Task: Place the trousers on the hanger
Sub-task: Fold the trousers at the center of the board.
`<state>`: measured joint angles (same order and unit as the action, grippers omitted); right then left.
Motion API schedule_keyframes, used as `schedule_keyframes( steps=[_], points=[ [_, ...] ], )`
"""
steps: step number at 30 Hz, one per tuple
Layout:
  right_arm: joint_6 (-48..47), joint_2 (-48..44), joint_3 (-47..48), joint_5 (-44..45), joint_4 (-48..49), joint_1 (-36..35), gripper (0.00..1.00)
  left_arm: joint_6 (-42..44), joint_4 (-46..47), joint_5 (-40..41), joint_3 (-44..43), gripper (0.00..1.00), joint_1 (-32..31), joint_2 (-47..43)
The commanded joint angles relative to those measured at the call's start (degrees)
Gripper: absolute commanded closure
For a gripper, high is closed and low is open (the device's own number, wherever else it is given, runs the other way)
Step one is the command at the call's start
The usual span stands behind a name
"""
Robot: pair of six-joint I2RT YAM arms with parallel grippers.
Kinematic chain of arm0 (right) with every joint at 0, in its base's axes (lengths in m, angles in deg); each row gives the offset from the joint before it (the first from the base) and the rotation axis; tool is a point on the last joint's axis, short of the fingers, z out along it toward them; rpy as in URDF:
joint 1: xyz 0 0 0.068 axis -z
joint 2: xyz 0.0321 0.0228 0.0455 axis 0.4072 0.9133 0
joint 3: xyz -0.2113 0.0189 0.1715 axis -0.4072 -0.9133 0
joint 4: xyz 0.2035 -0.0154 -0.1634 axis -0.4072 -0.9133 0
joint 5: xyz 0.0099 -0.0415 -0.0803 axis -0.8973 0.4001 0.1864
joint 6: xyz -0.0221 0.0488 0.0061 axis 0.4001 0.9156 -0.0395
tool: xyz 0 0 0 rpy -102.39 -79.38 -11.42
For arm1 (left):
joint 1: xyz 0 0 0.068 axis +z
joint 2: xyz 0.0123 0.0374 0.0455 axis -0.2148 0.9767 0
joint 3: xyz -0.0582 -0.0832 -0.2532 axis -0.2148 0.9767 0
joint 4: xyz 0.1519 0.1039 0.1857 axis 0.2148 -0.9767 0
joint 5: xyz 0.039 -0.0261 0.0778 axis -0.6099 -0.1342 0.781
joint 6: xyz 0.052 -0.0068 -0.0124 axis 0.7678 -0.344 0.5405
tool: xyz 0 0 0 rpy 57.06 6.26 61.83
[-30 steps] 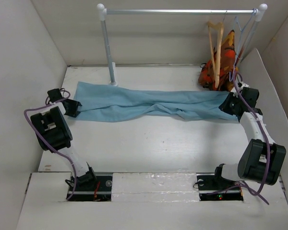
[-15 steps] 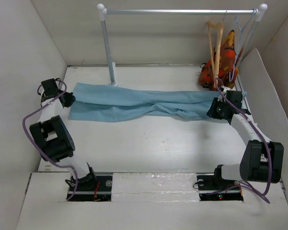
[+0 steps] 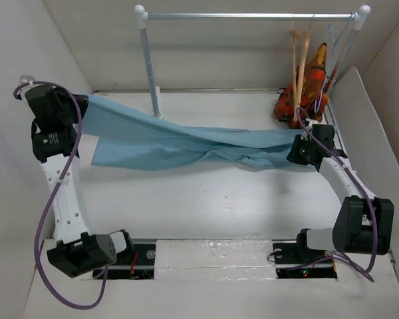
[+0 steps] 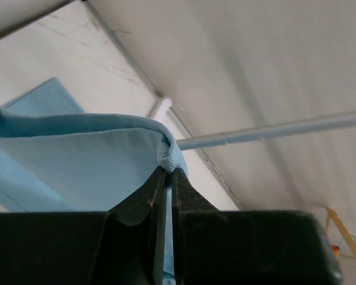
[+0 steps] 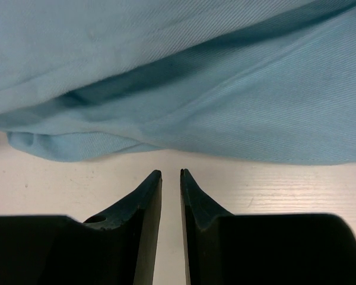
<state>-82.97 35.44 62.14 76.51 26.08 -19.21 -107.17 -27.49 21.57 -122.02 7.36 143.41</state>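
Note:
The light-blue trousers (image 3: pixel 186 143) stretch across the middle of the table. Their left end is lifted off the surface. My left gripper (image 3: pixel 81 106) is raised near the left wall and shut on that end; in the left wrist view a fold of the trousers (image 4: pixel 89 160) is pinched at the gripper's (image 4: pixel 169 170) tips. My right gripper (image 3: pixel 298 154) sits low at the trousers' right end. In the right wrist view that gripper (image 5: pixel 171 173) stands a little open over bare table, just short of the trousers (image 5: pixel 196 77). The wooden hanger (image 3: pixel 299 66) hangs on the rail at the back right.
A metal rail (image 3: pixel 253 16) on two posts spans the back; its left post (image 3: pixel 149 66) stands just behind the trousers. An orange-red patterned garment (image 3: pixel 311 83) and a thin wire hanger (image 3: pixel 334 46) hang beside the wooden hanger. White walls close in the left, right and back.
My left gripper has shut on the trousers' left end and lifted it up and back towards the left wall. My right gripper slid a little left at first, then stayed.

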Motion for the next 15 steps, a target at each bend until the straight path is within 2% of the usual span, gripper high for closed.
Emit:
schedule_keyframes(
  steps=[1, 5, 9, 13, 15],
  points=[
    [-0.3, -2.3, 3.6, 1.0, -1.2, 1.0, 0.76, 0.3, -3.2, 2.6, -5.3, 1.0, -1.9, -5.1],
    [-0.1, -2.3, 4.1, 0.3, -0.7, 2.1, 0.76, -0.4, -6.6, 5.2, -11.6, 1.0, -4.5, -6.1],
    [0.4, -0.6, 5.3, -0.2, 0.2, 3.7, 0.76, -1.8, -8.9, 4.9, -18.9, 1.0, -7.7, -5.6],
    [0.8, 2.7, 6.7, 0.2, 1.2, 5.3, 0.73, -3.9, -10.0, 3.7, -27.4, 1.0, -8.3, -4.6],
    [1.3, 3.5, 6.6, -0.1, 2.5, 6.4, 0.58, -4.7, -10.1, 3.3, -28.0, 1.0, -8.3, -4.5]
  ],
)
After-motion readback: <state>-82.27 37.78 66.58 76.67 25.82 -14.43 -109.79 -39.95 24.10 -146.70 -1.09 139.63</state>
